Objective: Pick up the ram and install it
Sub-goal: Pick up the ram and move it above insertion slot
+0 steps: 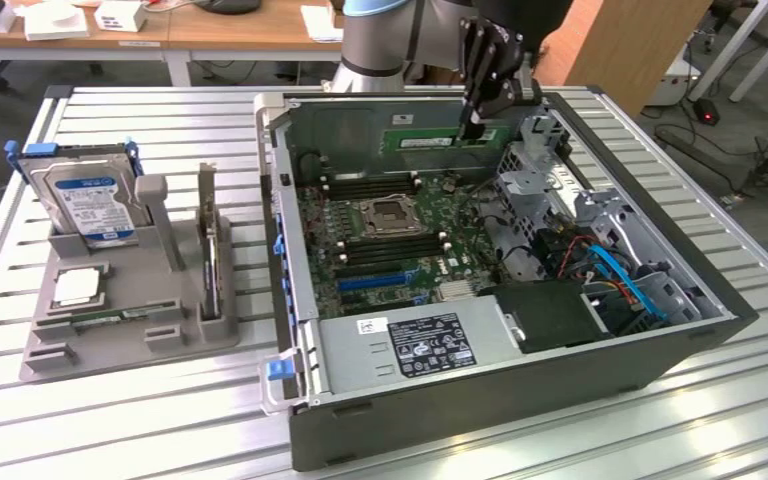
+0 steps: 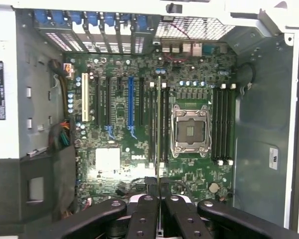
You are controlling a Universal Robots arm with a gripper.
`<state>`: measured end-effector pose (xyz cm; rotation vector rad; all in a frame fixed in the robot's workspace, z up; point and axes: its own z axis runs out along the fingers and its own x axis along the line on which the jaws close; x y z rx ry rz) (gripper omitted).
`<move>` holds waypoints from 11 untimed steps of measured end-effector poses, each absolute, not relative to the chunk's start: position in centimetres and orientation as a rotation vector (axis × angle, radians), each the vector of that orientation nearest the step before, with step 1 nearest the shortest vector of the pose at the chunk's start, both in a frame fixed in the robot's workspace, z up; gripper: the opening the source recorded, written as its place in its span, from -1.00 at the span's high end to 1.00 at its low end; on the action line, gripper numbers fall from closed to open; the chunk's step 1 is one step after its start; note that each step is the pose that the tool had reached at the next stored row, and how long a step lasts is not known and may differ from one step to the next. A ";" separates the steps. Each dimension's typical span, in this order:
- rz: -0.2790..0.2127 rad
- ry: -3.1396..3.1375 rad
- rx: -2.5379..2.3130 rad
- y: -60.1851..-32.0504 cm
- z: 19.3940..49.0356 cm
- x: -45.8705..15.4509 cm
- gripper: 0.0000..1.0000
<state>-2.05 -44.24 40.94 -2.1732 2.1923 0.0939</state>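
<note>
Wooden desks (image 1: 224, 25) with small white boxes line the back of the room, and cables trail over the floor at the exterior view's right. Nearer, a slatted metal worktop (image 1: 117, 420) carries an open computer case (image 1: 491, 410) and a grey holder (image 1: 131, 345).

The robot arm (image 1: 384, 40) is cut off by the upper edge of the exterior view. Its jaws are closed on the ram (image 1: 424, 137), a green stick held level and on edge above the case. The gripped part is hidden behind the black fingers (image 1: 480, 95). In the wrist view the ram (image 2: 159, 124) is seen edge-on as a thin line, over the dark slots beside the CPU socket (image 2: 191, 130). It does not touch a slot.

The case holds the motherboard (image 1: 384, 250), a power supply (image 1: 411, 345) at its near end, and a metal drive cage with blue cables (image 1: 638, 285) at the exterior view's right.

The holder keeps a hard drive (image 1: 91, 200) upright and a card with a metal bracket (image 1: 207, 240) on edge. A square chip (image 1: 77, 287) lies flat in it. A small greenish part (image 1: 111, 318) near it is too small to identify.
</note>
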 end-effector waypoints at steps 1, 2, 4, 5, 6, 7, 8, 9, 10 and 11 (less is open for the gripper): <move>0.094 2.192 -2.173 -44.1 40.9 -2.1 0.79; 0.094 2.192 -2.173 -43.9 40.9 -2.1 0.79; 0.094 2.192 -2.173 -43.5 40.9 -2.1 0.79; 0.094 2.192 -2.173 -43.3 40.9 -2.1 0.79; 0.094 2.192 -2.173 -43.1 40.8 -2.1 0.79; 0.094 2.192 -2.173 -42.9 40.8 -2.1 0.79; 0.094 2.192 -2.173 -42.7 40.8 -2.2 0.79; 0.094 2.192 -2.173 -42.5 40.8 -2.2 0.79; 0.094 2.192 -2.173 -42.3 40.8 -2.2 0.79; 0.094 2.192 -2.173 -42.2 40.8 -2.2 0.79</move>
